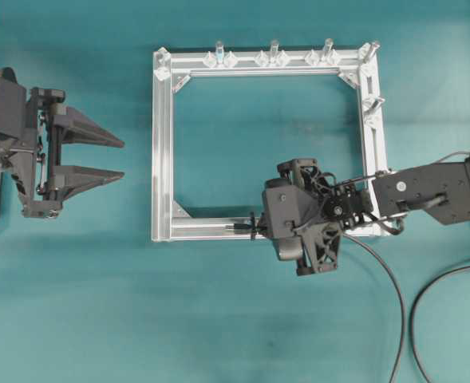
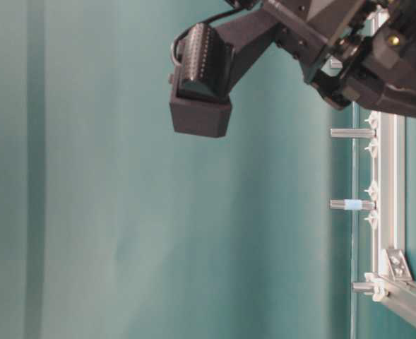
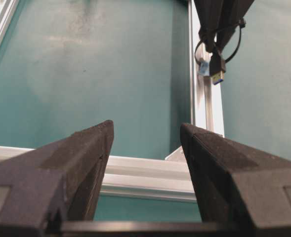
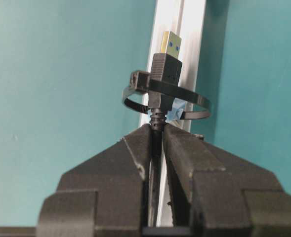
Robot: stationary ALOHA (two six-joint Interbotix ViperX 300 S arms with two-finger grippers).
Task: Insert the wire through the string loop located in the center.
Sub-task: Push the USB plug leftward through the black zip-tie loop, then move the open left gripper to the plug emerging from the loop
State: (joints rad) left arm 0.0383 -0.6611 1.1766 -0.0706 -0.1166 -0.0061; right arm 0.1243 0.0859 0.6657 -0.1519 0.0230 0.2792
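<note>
My right gripper (image 4: 156, 127) is shut on the wire just behind its black plug (image 4: 165, 69). The plug's gold tip (image 4: 172, 44) points along the silver frame bar (image 4: 190, 29). The string loop (image 4: 194, 101), a thin black ring, circles the plug body, so the plug passes through it. In the overhead view the right gripper (image 1: 257, 227) is at the middle of the frame's near bar (image 1: 203, 230), and the wire (image 1: 400, 319) trails to the bottom edge. The plug tip also shows in the left wrist view (image 3: 217, 77). My left gripper (image 1: 123, 159) (image 3: 146, 126) is open and empty, left of the frame.
The square aluminium frame (image 1: 163, 144) lies flat on the teal table. Upright bolt pegs (image 1: 274, 49) stand along its far bar and on its right bar (image 1: 373, 102). A thicker black cable (image 1: 426, 295) arcs at the bottom right.
</note>
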